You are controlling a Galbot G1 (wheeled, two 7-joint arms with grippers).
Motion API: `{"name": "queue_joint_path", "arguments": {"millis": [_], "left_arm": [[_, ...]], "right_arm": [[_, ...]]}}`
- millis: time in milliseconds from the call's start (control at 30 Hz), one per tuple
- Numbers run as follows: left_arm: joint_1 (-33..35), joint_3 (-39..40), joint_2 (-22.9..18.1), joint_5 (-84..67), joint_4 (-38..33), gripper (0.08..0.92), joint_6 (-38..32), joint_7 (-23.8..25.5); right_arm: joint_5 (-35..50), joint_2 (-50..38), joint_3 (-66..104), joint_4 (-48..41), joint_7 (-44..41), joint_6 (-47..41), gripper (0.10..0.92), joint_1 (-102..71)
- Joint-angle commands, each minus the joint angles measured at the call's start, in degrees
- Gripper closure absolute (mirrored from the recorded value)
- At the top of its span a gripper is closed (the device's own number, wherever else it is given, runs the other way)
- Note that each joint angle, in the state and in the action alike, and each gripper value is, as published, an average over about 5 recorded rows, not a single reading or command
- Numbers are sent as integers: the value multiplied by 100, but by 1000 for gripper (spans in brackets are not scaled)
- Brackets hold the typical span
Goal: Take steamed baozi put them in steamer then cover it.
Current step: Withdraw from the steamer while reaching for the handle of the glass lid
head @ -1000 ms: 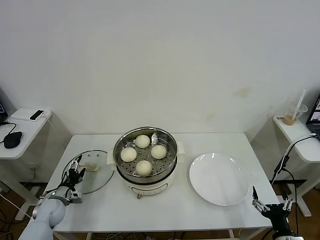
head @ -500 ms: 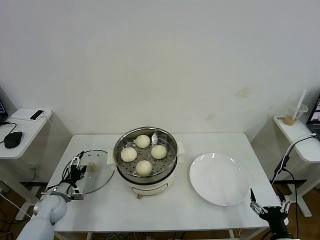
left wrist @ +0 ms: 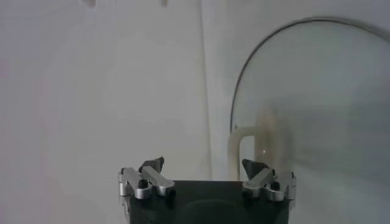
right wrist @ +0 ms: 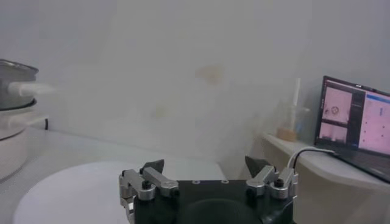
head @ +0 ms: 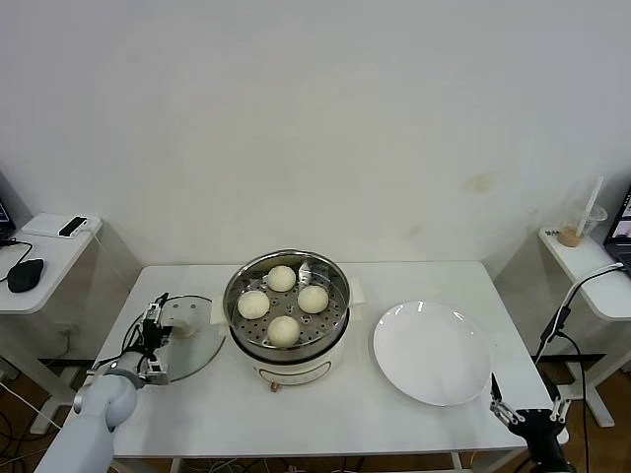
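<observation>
around: white plate (head: pixel 432 352) right of steamer (head: pixel 286 305) on bench (head: pixel 325 414), nothing between cover and steamer | baozi (head: pixel 283 330): four in steamer tray | cover (head: pixel 187 337): flat on bench, left of steamer | left pincer (head: pixel 155 323): released, over cover's near-left edge, handle (left wrist: pixel 244 149) just ahead | right pincer (head: pixel 527 419): released, at bench's near-right corner

The white table (head: pixel 315 414) carries the cover (head: pixel 192 340), the steamer (head: pixel 288 340) and a white plate (head: pixel 432 353)
</observation>
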Motion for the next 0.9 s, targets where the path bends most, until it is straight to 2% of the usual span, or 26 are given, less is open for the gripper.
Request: {"name": "queue_joint_path", "arguments": {"millis": [33, 333, 467, 633, 733, 900], "left_arm": [[-72, -14, 12, -13, 222, 268, -79, -35], [76, -122, -18, -46, 178, 545, -204, -68], [326, -272, -31, -159, -77, 649, -291, -173], [737, -572, -76, -284, -634, 818, -272, -329], [1014, -791, -88, -409, -1082, 868, -152, -364], [1608, -1350, -197, -331, -1937, 873, 228, -375]], "right_arm": [[-6, 3, -29, -7, 1, -8, 203, 21], [-31, -5, -169, 21, 14, -55, 203, 87], [-26, -48, -253, 52, 4, -49, 203, 109], [-22, -98, -380, 81, 4, -77, 203, 162], [-6, -157, -451, 85, 10, -114, 203, 181], [40, -295, -517, 41, 12, -124, 203, 244]]}}
